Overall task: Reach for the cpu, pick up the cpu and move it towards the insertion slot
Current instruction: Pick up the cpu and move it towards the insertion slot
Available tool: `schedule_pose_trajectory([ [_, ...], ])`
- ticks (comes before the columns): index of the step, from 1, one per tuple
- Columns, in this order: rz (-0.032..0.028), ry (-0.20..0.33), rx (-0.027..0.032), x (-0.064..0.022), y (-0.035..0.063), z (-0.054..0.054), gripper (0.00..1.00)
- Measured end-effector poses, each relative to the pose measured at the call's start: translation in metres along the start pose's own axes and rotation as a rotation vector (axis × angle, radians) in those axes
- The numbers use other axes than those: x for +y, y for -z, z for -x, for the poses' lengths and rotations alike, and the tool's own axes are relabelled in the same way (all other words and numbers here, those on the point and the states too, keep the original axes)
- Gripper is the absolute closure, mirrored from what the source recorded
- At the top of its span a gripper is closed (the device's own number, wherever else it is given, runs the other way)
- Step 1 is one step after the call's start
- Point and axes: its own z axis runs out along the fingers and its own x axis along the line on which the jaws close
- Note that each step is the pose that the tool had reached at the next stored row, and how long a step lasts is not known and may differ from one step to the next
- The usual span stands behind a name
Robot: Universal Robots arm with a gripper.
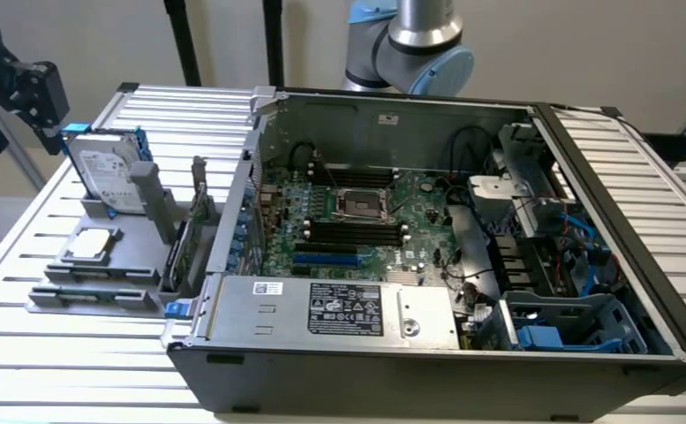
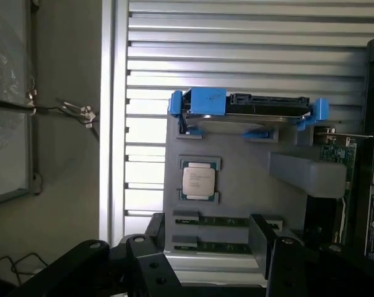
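Silver-grey top up, the cpu (image 2: pixel 198 180) lies flat in a recess of the grey fixture (image 2: pixel 236 185). That likely keeps it square for a grasp. It sits on the counter (image 1: pixel 36 371) at the exterior view's left, well apart from the insertion slot (image 1: pixel 363 205). The gripper (image 2: pixel 205 235) hovers near it, its fingers (image 2: pixel 261 241) spread and empty.

**Two Cameras, One Shared Fixture**

The open black metal computer case (image 1: pixel 437 371) on the ribbed aluminium table (image 1: pixel 60 371) is being viewed obliquely from above, at middling range, by the exterior camera. The grey plastic parts fixture (image 1: pixel 142 252) (image 2: pixel 236 185), bearing the small square silver-topped cpu (image 1: pixel 91 245) (image 2: pixel 198 180), is being viewed straight down, nearer, by the wrist camera. It is being shared by both views.
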Motion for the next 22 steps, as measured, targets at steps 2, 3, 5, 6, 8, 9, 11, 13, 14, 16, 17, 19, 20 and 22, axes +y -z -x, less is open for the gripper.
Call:
schedule_pose_trajectory([
  [2,0.0,0.0,0.0,-0.0005,-0.0037,0.0,0.35],
  [3,0.0,0.0,0.0,-0.0007,-0.0054,0.001,0.35],
  [5,0.0,0.0,-0.0001,-0.0012,-0.0091,0.001,0.35],
  [6,0.0,0.0,0.0,-0.0014,-0.0108,0.001,0.35],
  [8,-0.0001,0.0,0.0001,-0.0018,-0.0144,0.002,0.35],
  [9,-0.0001,0.0,0.0001,-0.002,-0.0163,0.002,0.35],
  [11,0.0,0.0,0.0,-0.0025,-0.0199,0.003,0.35],
  [13,0.0,0.0,0.0001,-0.0029,-0.0236,0.003,0.35],
  [14,-0.0001,0.0,0.0002,-0.0031,-0.0253,0.004,0.35],
  [16,-0.0001,0.0,0.0,-0.0033,-0.0289,0.004,0.35],
  [17,-0.0001,0.0,0.0001,-0.0033,-0.0307,0.004,0.35],
  [19,-0.0001,0.0,0.0001,-0.0035,-0.0343,0.004,0.35],
  [20,0.0,0.0,-0.0001,-0.0036,-0.0362,0.004,0.35],
  [22,-0.0001,0.0,0.0001,-0.0037,-0.0397,0.004,0.35],
])
